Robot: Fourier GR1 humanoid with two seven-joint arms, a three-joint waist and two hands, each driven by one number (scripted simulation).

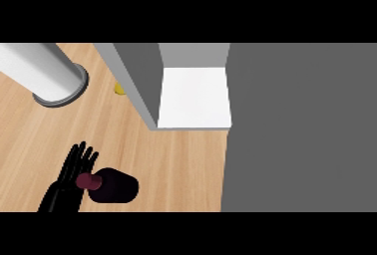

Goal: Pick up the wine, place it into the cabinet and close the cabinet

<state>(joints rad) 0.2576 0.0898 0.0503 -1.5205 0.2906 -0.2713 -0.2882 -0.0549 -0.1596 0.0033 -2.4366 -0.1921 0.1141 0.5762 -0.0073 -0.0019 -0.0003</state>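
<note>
Nearest us, our left robot hand shows at the lower left, fingers straight and spread, lying against the neck side of the wine. We see the dark bottle standing on the wooden table, well apart from the open cabinet with its white shelf. Beside the cabinet stands a white cylinder.

counter: light wood-grain top | wine bottle: dark, stands at lower left | white cylinder: grey-rimmed base, upper left | cabinet: grey, white floor inside, upper middle | small yellow object: just beside cabinet's left wall, mostly hidden
</note>
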